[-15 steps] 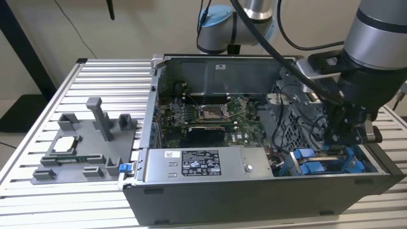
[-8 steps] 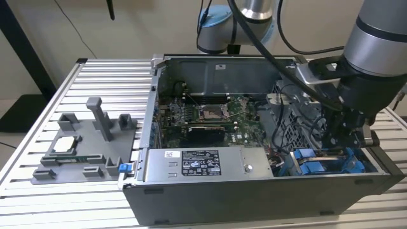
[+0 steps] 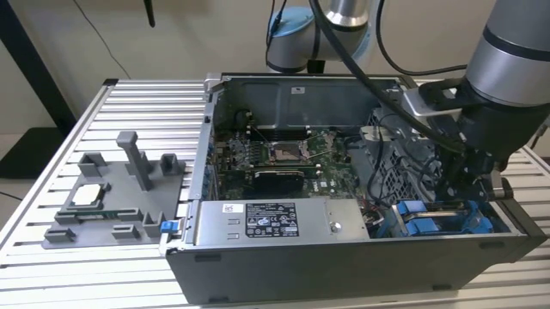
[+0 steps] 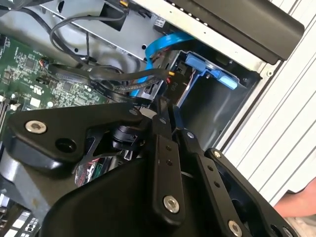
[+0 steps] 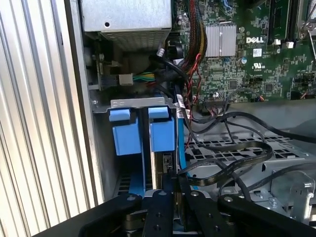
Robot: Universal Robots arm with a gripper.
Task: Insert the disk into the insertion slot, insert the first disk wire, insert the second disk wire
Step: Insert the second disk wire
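My gripper [image 5: 175,190], fingers pressed together on something I can't make out, hangs right over the slot [image 5: 143,133], where the disk [image 5: 162,163] already stands on edge between blue rails.

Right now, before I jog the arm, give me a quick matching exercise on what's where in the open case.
Things:
1. gripper
2. power-supply box
3. grey fixture
4. insertion slot

Places:
A. on the slatted table, outside the case
B. front wall of the case, white label
C. lowered over the blue rails
D. corner of the case at the exterior view's right, blue tabs

Pairs: 1-C, 2-B, 3-A, 4-D
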